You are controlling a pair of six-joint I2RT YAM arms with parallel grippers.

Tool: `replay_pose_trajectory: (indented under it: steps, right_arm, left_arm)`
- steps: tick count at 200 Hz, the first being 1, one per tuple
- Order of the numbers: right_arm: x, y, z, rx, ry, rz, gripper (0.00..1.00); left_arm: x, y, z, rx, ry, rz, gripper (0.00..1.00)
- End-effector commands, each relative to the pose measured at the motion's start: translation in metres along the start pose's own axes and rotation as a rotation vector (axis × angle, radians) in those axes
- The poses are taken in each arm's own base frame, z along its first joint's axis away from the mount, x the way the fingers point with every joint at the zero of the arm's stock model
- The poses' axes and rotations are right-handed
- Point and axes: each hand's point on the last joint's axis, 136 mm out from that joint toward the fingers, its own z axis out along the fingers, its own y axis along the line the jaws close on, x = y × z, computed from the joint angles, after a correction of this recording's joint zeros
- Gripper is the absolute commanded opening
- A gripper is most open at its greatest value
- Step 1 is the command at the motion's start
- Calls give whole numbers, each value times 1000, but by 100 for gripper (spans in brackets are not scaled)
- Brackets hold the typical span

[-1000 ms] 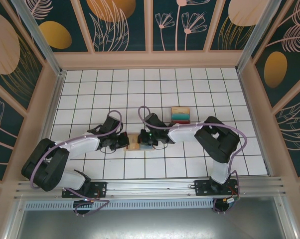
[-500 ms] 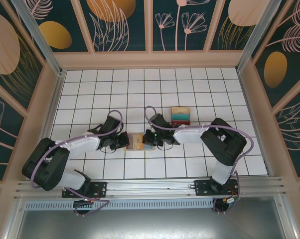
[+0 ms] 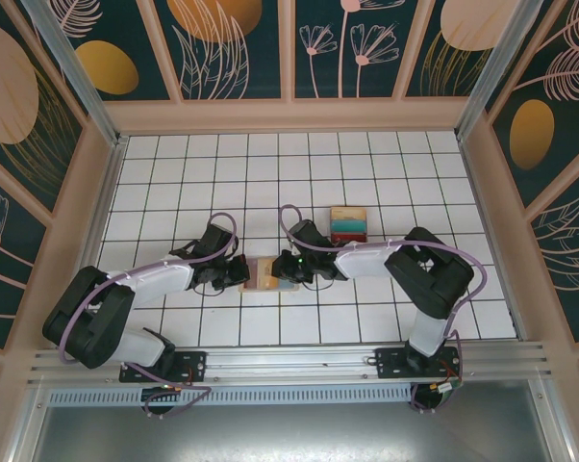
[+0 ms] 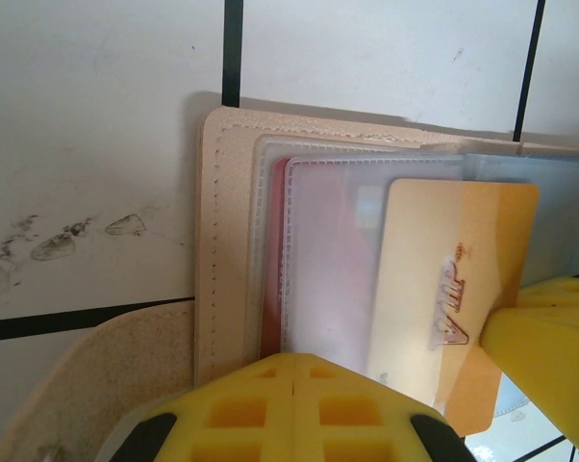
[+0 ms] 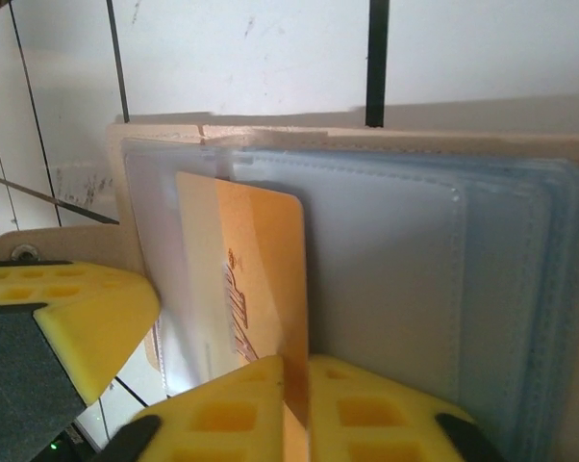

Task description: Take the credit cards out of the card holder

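One card holder (image 4: 227,241) lies open mid-table between two grippers. Left gripper (image 4: 294,399): pads pressed together, bearing down on the holder's left end. Right gripper (image 5: 294,404): pinching one orange credit card (image 5: 261,269), part-drawn from a clear sleeve (image 5: 386,260). One red card (image 4: 309,269) sits sleeved. Beyond, just apart, lies one fanned card pile (image 3: 348,224). Bare tiles (image 3: 193,173) reach the walls.

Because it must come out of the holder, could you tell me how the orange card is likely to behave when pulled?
The orange card lies flat with straight edges, so probably stiff. It looks thin and glossy, so likely light and slippery. The clear sleeves against it may drag.
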Motion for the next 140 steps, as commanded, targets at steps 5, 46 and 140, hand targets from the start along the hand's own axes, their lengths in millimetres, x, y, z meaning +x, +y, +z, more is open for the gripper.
replay_pose_trajectory:
  steps: [5, 46, 140]
  right_arm:
    - [-1, -7, 2, 24, 1, 12, 0]
    - [-2, -25, -14, 69, -21, 16, 0]
    - [-19, -48, -74, 115, -113, -39, 0]
  left_arm:
    - [7, 12, 4, -55, 29, 0, 0]
    - [7, 14, 4, -65, 30, 6, 0]
    - [4, 10, 2, -61, 25, 15, 1]
